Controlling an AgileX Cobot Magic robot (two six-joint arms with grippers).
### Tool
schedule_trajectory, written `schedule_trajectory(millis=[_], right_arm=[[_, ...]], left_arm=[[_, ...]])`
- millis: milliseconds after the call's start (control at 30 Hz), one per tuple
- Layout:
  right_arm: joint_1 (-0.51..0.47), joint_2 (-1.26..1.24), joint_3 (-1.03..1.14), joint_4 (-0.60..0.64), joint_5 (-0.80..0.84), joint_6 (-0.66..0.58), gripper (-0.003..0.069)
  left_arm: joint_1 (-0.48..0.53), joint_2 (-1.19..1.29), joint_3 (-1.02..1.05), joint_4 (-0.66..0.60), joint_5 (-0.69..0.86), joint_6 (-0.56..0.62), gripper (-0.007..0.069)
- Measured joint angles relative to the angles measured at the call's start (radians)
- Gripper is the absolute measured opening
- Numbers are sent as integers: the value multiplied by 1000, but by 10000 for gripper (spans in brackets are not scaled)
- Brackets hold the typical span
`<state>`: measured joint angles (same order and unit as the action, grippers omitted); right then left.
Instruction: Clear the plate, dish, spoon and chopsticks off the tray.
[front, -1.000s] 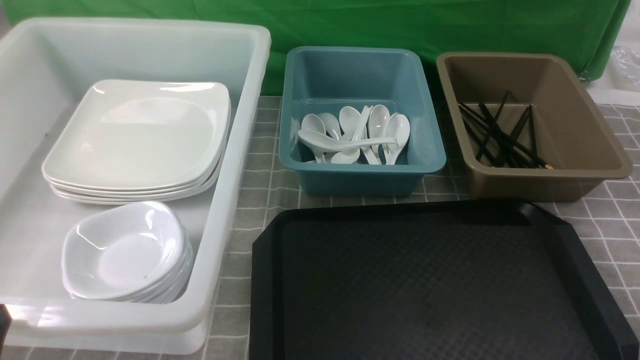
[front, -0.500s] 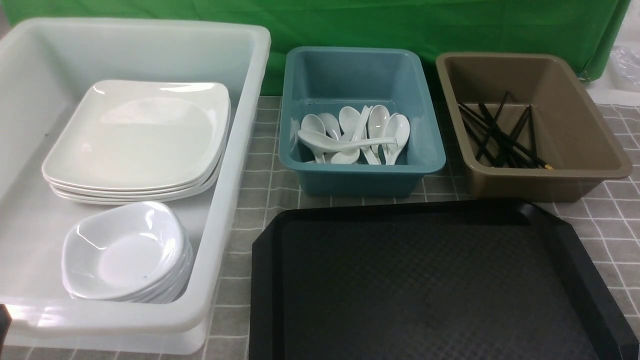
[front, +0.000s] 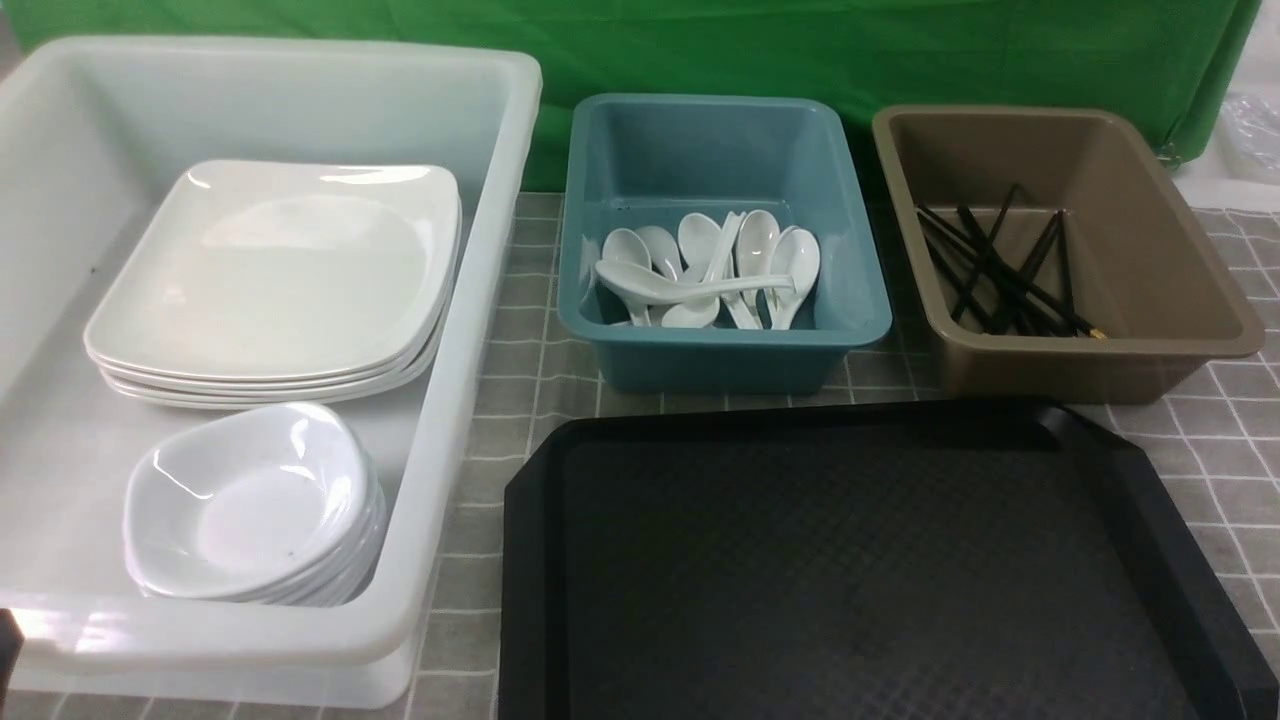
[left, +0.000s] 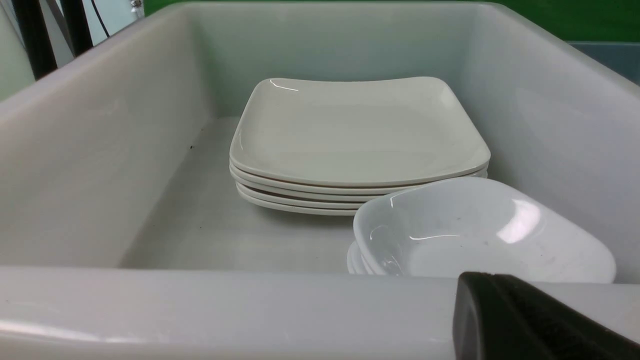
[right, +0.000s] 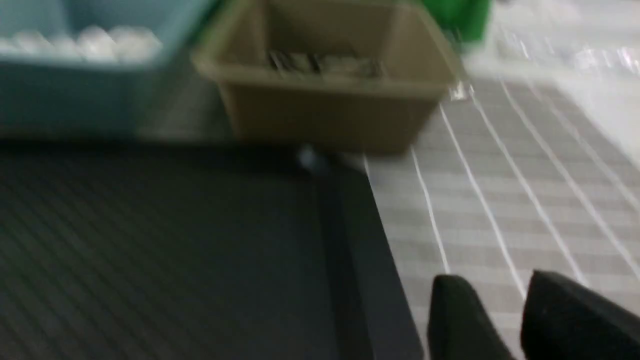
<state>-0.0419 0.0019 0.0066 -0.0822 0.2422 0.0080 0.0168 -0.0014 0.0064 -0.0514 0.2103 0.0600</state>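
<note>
Tray (front: 860, 570): black, lower centre-right of the front frame, on the checked grey surface (front: 520, 370); nothing lies on its textured face.
Plates (front: 280, 270): white stack, upper left of the front frame, inside the white tub (front: 470, 330).
Dishes (front: 250, 500): small stack, lower left, in the same tub, just beside the plates.
Spoons (front: 710, 265): white heap in the blue tub (front: 725, 340), upper centre.
Chopsticks (front: 1000, 265): black sticks crossed in the brown tub (front: 1090, 360), upper right; one gold band shows at the near end.
Left fingers (left: 520, 320): one dark mass in the lower right of the left wrist frame, closed with no gap, gripping nothing, just outside the white tub's near rim.
Right fingers (right: 460, 320): two dark tips in the lower right of the blurred right wrist frame, a narrow gap between them, partly apart, nothing in them; they sit over the grey surface beside the tray's edge.
</note>
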Motion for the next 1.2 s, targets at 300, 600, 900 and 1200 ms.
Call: schedule_trajectory(millis=[300, 600, 900, 1200], right_arm=[[-5, 0, 2, 3, 13, 3, 237], [-5, 0, 2, 4, 13, 4, 237], [-5, -1, 2, 5, 13, 4, 237], [-5, -1, 2, 6, 13, 4, 237]], left_arm=[[0, -1, 0, 7, -1, 0, 2], [0, -1, 0, 8, -1, 2, 2], [0, -1, 0, 13, -1, 3, 2], [0, -1, 0, 13, -1, 3, 2]])
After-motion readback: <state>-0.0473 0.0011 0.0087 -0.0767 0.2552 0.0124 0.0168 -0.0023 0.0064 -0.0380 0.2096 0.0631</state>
